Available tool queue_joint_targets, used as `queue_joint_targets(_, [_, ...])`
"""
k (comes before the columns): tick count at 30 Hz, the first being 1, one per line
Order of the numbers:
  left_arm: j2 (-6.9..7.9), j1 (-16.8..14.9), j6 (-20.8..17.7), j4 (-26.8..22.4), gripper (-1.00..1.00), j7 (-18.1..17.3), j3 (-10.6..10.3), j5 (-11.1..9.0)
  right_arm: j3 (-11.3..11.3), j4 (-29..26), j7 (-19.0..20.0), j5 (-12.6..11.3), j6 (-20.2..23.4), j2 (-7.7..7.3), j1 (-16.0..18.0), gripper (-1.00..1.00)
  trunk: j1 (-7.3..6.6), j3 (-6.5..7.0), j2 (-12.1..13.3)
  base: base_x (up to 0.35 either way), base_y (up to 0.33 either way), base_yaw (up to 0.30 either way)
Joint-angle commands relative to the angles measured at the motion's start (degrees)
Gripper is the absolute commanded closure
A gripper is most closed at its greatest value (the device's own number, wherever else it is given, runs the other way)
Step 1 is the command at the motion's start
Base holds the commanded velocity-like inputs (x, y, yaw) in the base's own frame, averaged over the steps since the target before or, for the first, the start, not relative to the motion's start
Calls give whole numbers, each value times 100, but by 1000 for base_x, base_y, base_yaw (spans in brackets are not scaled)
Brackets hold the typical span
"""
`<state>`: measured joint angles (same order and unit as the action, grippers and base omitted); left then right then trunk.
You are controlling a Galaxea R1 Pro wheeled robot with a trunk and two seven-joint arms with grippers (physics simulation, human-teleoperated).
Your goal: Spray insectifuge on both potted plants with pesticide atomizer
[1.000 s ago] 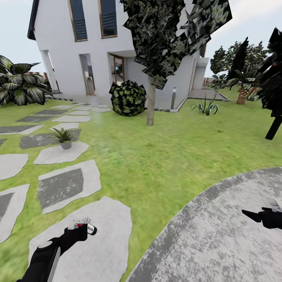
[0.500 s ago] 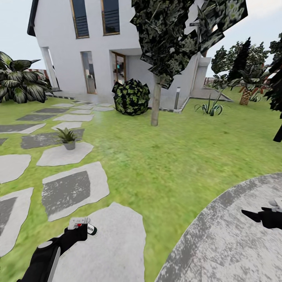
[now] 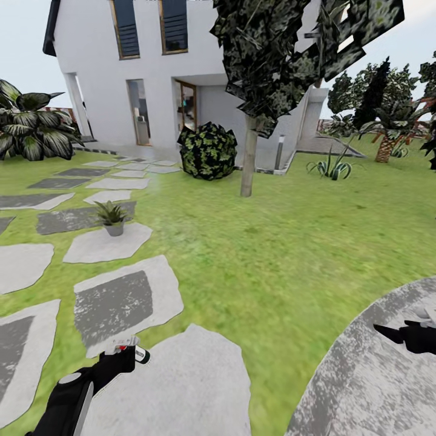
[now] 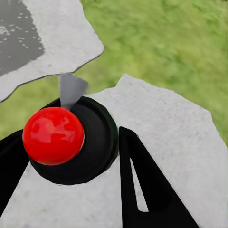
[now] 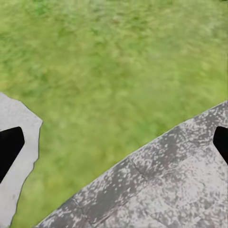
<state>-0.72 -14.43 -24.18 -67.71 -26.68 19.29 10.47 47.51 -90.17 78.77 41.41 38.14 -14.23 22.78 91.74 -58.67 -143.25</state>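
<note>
The left claw is clamped on the pesticide atomizer, whose red-capped black top sits between the fingers in the left wrist view. The right claw hangs apart and empty over the grey round paving. One potted plant stands ahead on a stepping stone, well apart from the bottle (the second plant I cannot place). Best to close in first, then aim the nozzle squarely at the leaves before spraying.
</note>
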Motion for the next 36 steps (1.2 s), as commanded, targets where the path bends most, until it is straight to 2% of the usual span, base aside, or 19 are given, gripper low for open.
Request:
queue_joint_targets(1, [-8, -6, -17, -6, 100, -56, 22, 48, 4, -9, 51, 42, 53, -1, 8, -100, 1, -7, -3, 195, 303, 0])
queue_joint_targets(11, [-8, -5, -17, -6, 100, -56, 22, 48, 6, -9, 56, 42, 53, 1, 8, -100, 1, -14, -3, 198, 302, 5])
queue_joint_targets(24, [-8, -6, -17, -6, 100, -56, 22, 47, 6, -9, 51, 42, 34, -1, 8, -100, 1, -87, -3, 214, 292, 150])
queue_joint_targets(36, [-8, -7, -25, -6, 100, -56, 22, 47, 16, -5, 69, 34, -113, 12, 9, -100, 1, -100, -3, 224, 283, 19])
